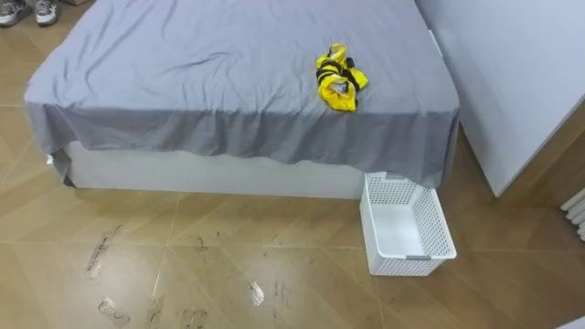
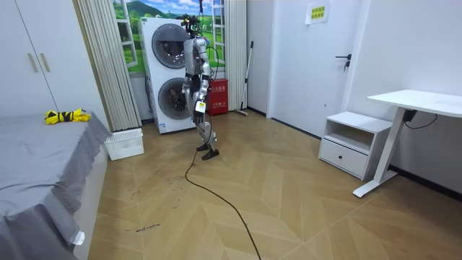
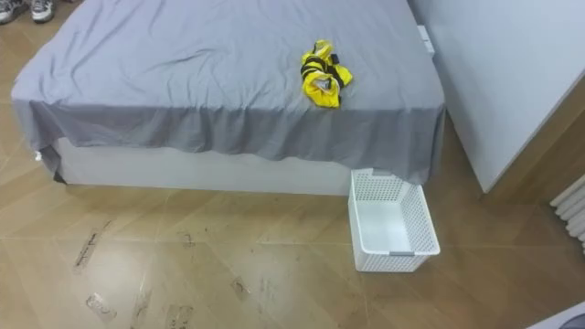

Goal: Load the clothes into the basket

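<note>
We see the clothes, a crumpled yellow-and-black bundle, lying on the grey-sheeted bed near its corner, at about 1 o'clock from the centre of the eye views. The white lattice basket stands on the wooden floor just beside that bed corner, at 5 o'clock from the clothes, with nothing inside it. 2 shoes sit on the floor at the far 10 o'clock corner. In the room view the robot stands upright before 2 stacked washing machines, well apart from bed and basket, arms hanging. Its robot hands look too small there; we cannot tell whether they are released or clenched.
</note>
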Controlling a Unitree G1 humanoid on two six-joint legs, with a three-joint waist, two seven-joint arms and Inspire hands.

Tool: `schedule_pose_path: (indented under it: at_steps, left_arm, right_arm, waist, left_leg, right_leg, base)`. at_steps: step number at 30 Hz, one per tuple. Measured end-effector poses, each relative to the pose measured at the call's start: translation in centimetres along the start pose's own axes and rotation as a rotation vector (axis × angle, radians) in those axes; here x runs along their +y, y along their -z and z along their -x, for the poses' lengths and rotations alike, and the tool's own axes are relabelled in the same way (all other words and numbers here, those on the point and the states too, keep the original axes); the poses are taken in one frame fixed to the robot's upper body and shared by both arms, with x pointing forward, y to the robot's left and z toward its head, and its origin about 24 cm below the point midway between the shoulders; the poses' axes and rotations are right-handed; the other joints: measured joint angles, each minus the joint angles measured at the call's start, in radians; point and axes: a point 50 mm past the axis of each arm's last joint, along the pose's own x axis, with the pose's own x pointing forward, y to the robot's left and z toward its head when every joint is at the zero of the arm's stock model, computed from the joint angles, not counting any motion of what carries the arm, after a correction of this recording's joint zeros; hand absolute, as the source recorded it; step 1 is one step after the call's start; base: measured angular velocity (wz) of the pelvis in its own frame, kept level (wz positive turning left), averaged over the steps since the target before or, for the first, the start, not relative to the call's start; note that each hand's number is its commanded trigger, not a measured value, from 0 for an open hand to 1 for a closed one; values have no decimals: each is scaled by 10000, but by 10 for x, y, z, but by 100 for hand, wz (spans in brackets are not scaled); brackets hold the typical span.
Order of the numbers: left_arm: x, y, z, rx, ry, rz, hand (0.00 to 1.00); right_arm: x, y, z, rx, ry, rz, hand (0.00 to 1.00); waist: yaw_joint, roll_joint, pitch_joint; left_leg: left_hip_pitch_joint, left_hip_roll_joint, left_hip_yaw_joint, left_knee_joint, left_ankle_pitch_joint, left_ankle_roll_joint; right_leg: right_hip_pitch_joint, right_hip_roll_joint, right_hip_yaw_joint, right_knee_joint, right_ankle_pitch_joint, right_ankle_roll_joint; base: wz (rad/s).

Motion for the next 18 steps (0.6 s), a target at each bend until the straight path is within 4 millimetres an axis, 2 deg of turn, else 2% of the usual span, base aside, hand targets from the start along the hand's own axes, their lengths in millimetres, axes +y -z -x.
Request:
schedule_pose_path:
  at_steps: [9,14,16,18]
  left_arm:
    - [2,0,-1,60,286,124,0]
    - [0,3,0,344,418,706,0]
    - [0,4,0,466,425,1268,0]
    - [1,5,0,585,445,1857,0]
  right_arm:
    - [0,2,0,66,-144,-104,0]
    - [1,3,0,184,-376,-154,0]
    - [1,4,0,280,-393,-108,0]
    - [1,3,0,263,-424,-116,0]
  waist:
    - [-37,46,-25]
    - [-46,85,-2]
    - [-20,78,7]
    - [7,159,33]
  left_leg:
    - [-125,4,-101,67,-2,3]
    - [-181,36,-119,187,-19,3]
    - [-339,114,-85,579,-111,4]
    - [-837,374,23,1659,-532,-74]
  right_leg:
    - [-7,-18,-169,-43,-1,1]
    - [-8,-5,-208,-16,-4,-4]
    - [-95,-14,-175,190,-107,-41]
    - [-377,79,-97,684,-377,-122]
  base:
    - [5]
    - [2]
    - [-3]
    - [-9]
